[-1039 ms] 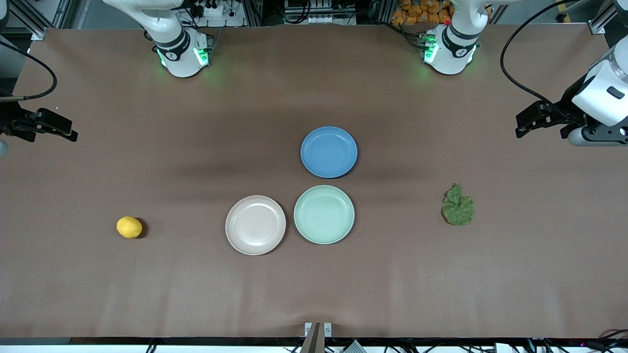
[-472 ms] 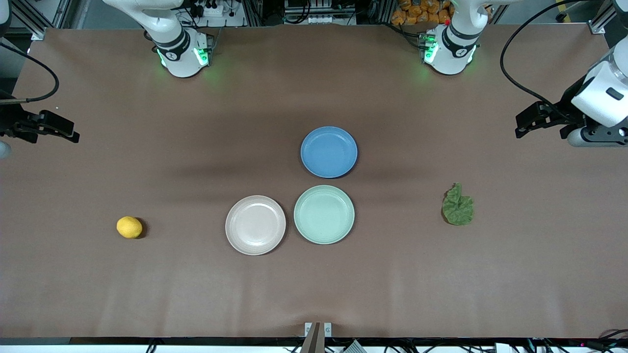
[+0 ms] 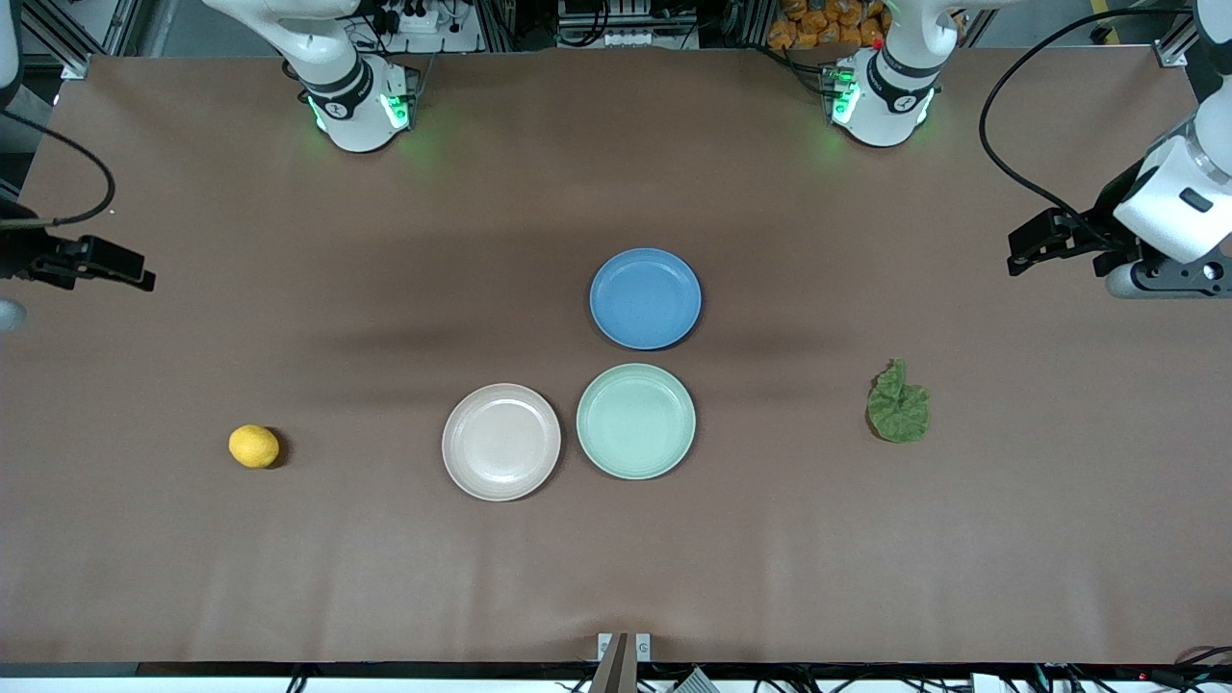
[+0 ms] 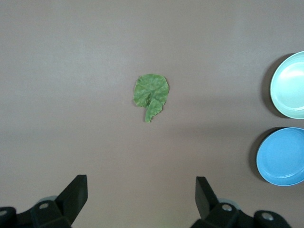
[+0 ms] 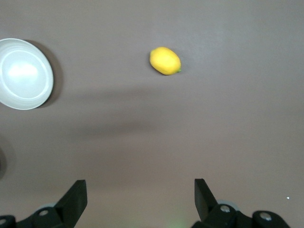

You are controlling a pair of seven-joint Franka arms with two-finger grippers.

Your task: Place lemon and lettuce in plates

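Even, bright overhead light throws soft, wide shadows across the table (image 3: 616, 539), a small dark one beside the lemon (image 3: 254, 447), and all views are sharp.

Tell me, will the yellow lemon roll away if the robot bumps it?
Probably yes. The lemon is a smooth, rounded oval resting on flat table with nothing beside it to stop it. Being oval, it would likely wobble off crookedly. Its smooth skin may also slip when squeezed.
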